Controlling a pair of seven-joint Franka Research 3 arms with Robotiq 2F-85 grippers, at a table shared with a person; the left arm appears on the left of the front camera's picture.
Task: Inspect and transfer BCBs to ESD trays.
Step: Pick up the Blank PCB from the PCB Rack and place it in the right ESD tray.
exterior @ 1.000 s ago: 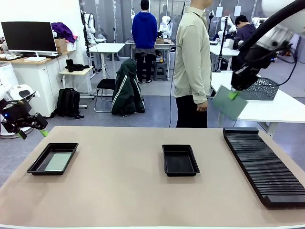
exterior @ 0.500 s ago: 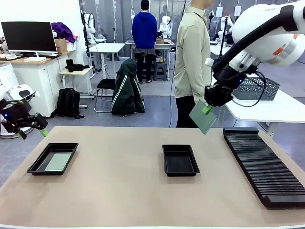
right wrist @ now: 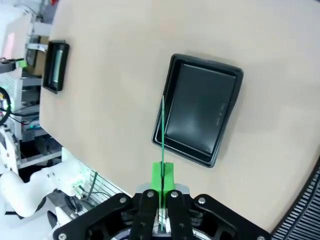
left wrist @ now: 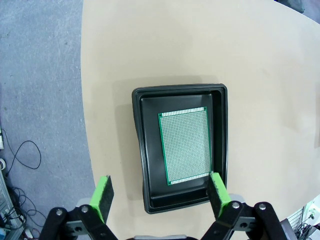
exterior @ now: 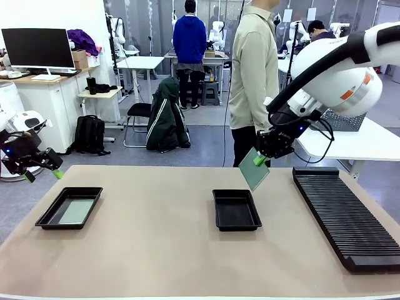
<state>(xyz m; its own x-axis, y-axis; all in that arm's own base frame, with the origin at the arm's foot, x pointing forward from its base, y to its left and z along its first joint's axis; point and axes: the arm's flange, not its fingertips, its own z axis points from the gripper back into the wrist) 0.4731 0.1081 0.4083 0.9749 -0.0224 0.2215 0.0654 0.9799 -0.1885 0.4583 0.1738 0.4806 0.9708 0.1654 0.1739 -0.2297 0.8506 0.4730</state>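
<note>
Right claw point(exterior: 259, 160) clamping tilted BCB point(exterior: 254, 169), long axis slanting down-right, left claw point(left wrist: 159, 196) wide

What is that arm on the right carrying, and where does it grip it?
The right gripper pinches a thin green circuit board by its upper edge, above the middle black tray. The left gripper holds nothing.

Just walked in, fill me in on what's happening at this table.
The right gripper is shut on a green BCB, holding it in the air above the far right corner of the empty middle ESD tray. The left gripper is open and holds nothing, hovering above the left ESD tray, which already has a BCB lying flat inside. A long black slotted rack lies at the table's right. A person stands at the far side, not touching anything.
</note>
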